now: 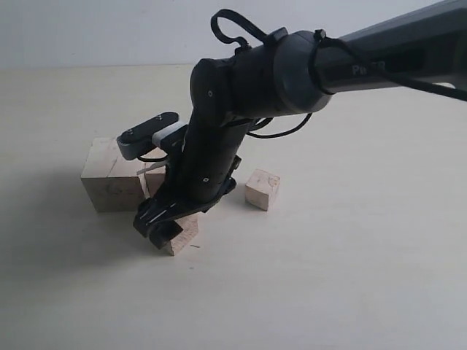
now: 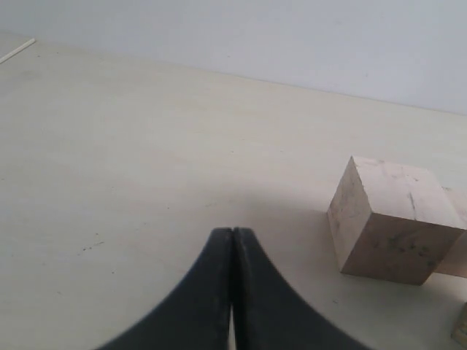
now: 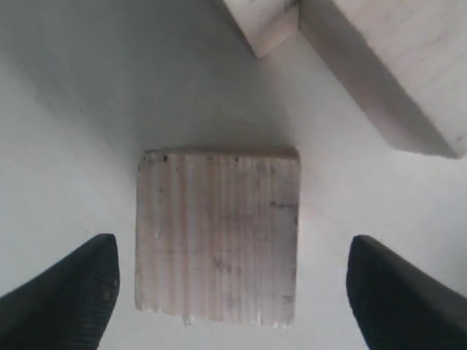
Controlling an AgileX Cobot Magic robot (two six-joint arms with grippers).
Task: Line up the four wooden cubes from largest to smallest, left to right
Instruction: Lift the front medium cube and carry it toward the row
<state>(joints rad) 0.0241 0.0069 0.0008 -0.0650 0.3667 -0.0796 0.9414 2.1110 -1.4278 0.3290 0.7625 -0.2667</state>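
Note:
Four wooden cubes lie on the pale table. The largest cube [image 1: 109, 182] [image 2: 390, 219] [image 3: 394, 65] stands at the left, with smudges on one face. A smaller cube [image 1: 155, 179] [image 3: 263, 22] sits right beside it, mostly hidden by the arm. A mid-sized cube [image 1: 184, 232] [image 3: 217, 237] lies nearer the front, between the fingers of my right gripper [image 1: 162, 235] [image 3: 233, 292]. That gripper is open, with a gap on each side of the cube. The smallest cube [image 1: 262, 189] sits alone to the right. My left gripper [image 2: 232, 240] is shut and empty, away from the cubes.
The right arm [image 1: 241, 95] reaches in from the upper right and covers the middle of the group. Bare tabletop [image 1: 350, 277] lies to the right and in front. A thin white stick [image 2: 16, 49] lies far off in the left wrist view.

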